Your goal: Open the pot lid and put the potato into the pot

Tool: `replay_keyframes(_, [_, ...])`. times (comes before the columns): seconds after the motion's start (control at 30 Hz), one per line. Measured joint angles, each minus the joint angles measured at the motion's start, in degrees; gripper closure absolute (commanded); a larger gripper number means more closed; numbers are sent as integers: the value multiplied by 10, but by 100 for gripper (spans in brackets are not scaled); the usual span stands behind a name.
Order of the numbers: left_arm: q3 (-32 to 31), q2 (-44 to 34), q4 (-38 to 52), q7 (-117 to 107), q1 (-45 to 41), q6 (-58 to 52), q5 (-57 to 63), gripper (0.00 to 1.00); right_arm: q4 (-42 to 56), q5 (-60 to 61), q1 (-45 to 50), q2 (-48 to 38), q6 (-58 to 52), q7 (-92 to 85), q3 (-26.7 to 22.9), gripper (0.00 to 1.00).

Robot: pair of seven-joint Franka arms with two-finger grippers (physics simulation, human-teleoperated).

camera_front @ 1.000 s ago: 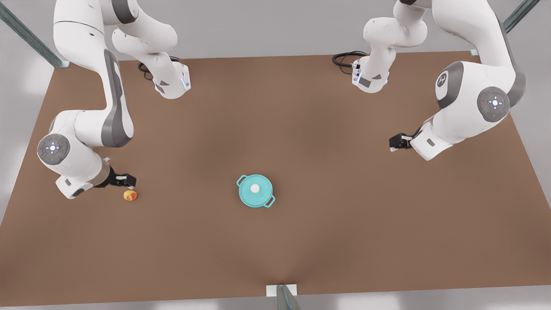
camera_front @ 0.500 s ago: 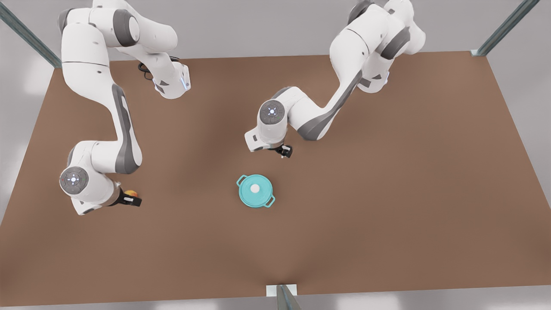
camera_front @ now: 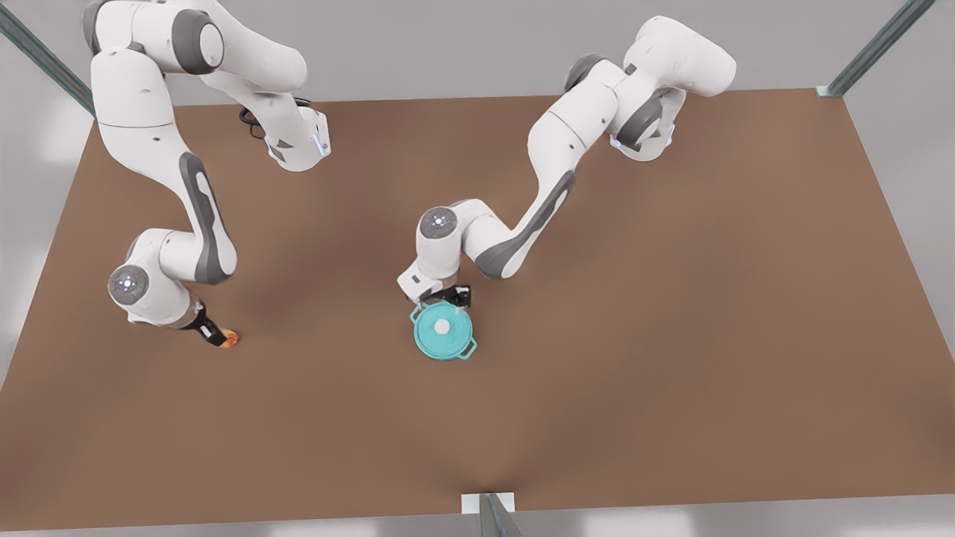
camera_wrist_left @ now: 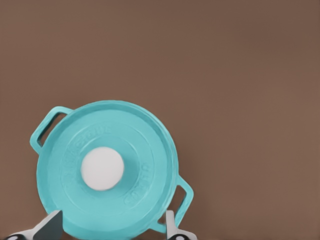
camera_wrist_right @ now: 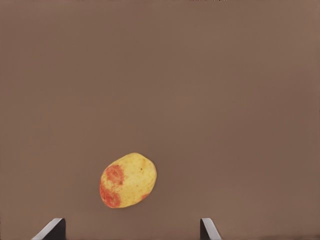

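While pot lid (camera_front: 443,329) sits closed on pot (camera_front: 470,347), left gripper (camera_front: 445,298) hovers beside it, jaws released; right gripper (camera_front: 213,333) over potato (camera_front: 230,339), jaws released; brown worktop (camera_front: 671,298).

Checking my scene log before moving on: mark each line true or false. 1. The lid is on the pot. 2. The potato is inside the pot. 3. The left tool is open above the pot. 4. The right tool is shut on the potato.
1. True: the pot lid covers the pot.
2. False: the potato lies on the table.
3. True: the left tool is open there.
4. False: the right tool is open over it.
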Motion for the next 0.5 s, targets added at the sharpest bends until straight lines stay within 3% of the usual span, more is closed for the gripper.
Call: replay_keyframes(0.5, [25,25,20,-96,-2,41,7,0,-3,-5,7,69,121,180,0,0])
